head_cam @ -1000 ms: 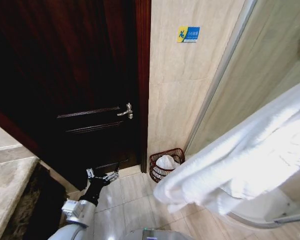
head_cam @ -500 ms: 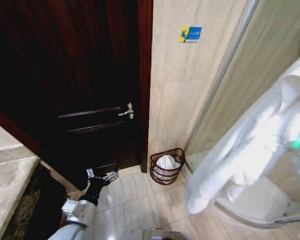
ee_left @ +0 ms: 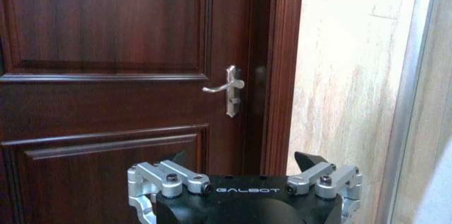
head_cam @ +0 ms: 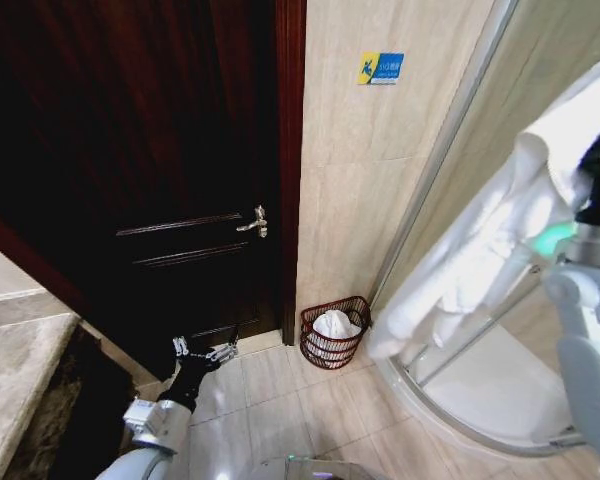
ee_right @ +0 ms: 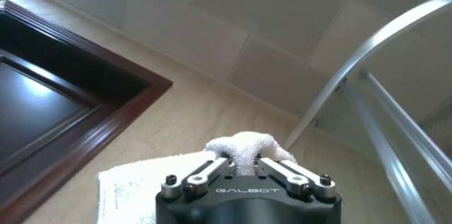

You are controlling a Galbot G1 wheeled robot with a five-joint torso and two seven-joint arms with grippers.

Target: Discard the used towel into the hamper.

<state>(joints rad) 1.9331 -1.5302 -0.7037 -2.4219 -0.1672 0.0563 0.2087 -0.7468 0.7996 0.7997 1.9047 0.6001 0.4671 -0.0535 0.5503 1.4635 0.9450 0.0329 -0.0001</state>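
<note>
High at the head view's right edge, a soft white terry towel (head_cam: 480, 250) is held, draping limply; the reddish-brown wire hamper (head_cam: 334, 333) stands at the wall's foot. Left gripper (ee_left: 244, 166) is seen spread wide, empty. Right gripper (ee_right: 242, 164) is pinched on a bunched fold, a secure hold.

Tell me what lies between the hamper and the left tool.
In the head view, only bare floor tiles separate the hamper from the open left tool, with the dark door's foot running just behind that stretch.

Dim door (head_cam: 160, 150) (nearly black); towel (head_cam: 500, 230) glaring, perhaps motion-blurred.
</note>
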